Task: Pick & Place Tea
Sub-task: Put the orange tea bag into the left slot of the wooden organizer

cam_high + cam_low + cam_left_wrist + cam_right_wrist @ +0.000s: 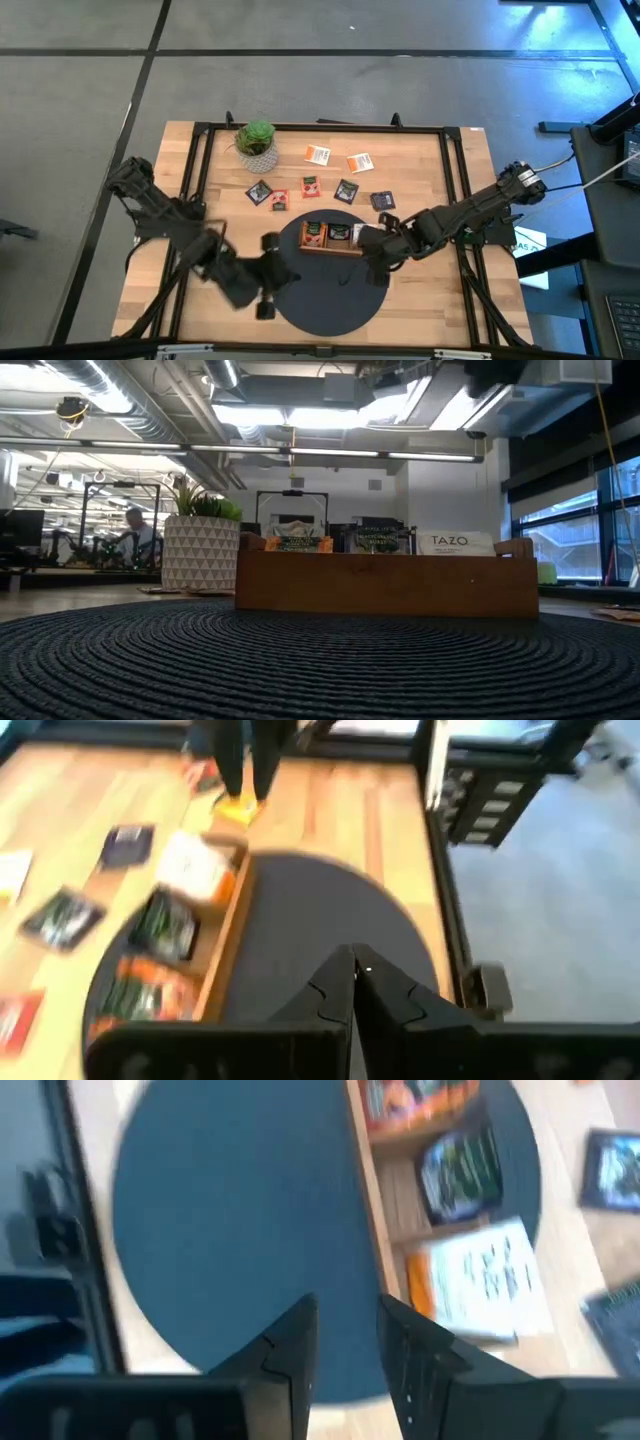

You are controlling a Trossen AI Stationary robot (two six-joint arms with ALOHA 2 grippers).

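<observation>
The right pincer (372, 250), slightly open and empty, hovers at the tray's (331, 249) right end, nearest the purple packet (382, 201) up-frame; left pincer (268, 272) closed.

Overhead, mat-level, two wrist views — all sharing the tray (331, 247).

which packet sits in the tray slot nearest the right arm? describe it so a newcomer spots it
Find the round dark mat at the table's front centre; the wooden tray sits on its far edge. In the compartment nearest the right gripper lies a white packet with an orange edge. The other two compartments hold an orange-topped packet and a dark green one.
</observation>
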